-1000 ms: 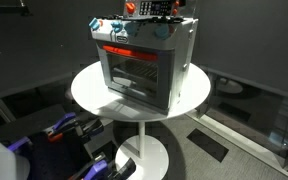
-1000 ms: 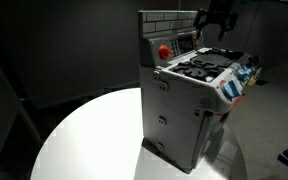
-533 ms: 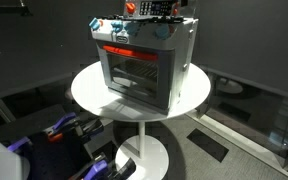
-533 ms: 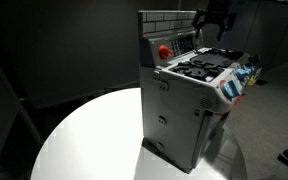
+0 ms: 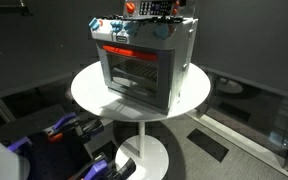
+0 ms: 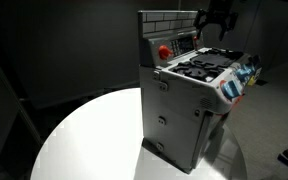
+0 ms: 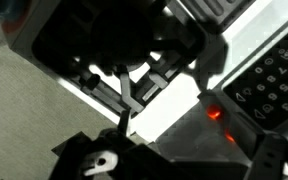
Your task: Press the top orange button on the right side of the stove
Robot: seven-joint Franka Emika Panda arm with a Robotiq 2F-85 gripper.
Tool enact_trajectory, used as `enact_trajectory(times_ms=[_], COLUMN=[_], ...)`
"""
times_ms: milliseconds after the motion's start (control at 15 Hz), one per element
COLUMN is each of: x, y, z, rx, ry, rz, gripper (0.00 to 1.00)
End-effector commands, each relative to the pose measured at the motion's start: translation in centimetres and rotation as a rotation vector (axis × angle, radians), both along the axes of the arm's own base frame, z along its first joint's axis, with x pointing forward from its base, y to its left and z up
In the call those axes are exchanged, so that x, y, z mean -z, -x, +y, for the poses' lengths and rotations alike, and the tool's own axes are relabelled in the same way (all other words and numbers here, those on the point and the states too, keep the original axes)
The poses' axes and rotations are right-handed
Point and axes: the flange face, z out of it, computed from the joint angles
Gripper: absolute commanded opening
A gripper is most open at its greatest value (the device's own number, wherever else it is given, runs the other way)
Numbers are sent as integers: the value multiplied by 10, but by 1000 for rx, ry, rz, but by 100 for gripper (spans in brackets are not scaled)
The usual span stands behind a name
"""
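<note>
- Since it carries everything else, the worktop (image 5: 89, 90) is entered first: one, round, white, on a single pedestal, its near rim bare.
- Stove (image 5: 139, 70): one, a small silver-grey toy oven. It stands upright near the middle of the worktop, where the arm can come down on it from above.
- Glass door (image 5: 132, 72): one, shut, on the front face.
- Orange-red strip (image 5: 124, 50): one, glowing, directly above the door.
- Teal knobs (image 5: 160, 31): along the front top edge among red and white parts, too small to count.
- Burner plate (image 6: 206, 68): one black panel on top of the stove; ring count unclear.
- Back panel (image 6: 169, 22): one, tile-patterned, rising behind the burners.
- Red round button (image 6: 165, 51): one, at the near end of the back panel, well apart from the arm.
- Gripper (image 6: 216, 22): one, hanging over the far end of the back panel, probably lined up for the press. The jaws look parted and hold nothing.
- Red-orange glows (image 7: 214, 113): two, blurred in the wrist view. One is probably the target button, and no contact is visible.
</note>
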Motion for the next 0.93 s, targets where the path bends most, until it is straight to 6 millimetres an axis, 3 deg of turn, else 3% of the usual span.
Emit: enact_trajectory(times_ms=[0, 867], x=[-13, -37], y=[20, 121], z=[2, -1], rx=[-42, -346], ry=[-52, 5], rz=[65, 226], gripper=[100, 100])
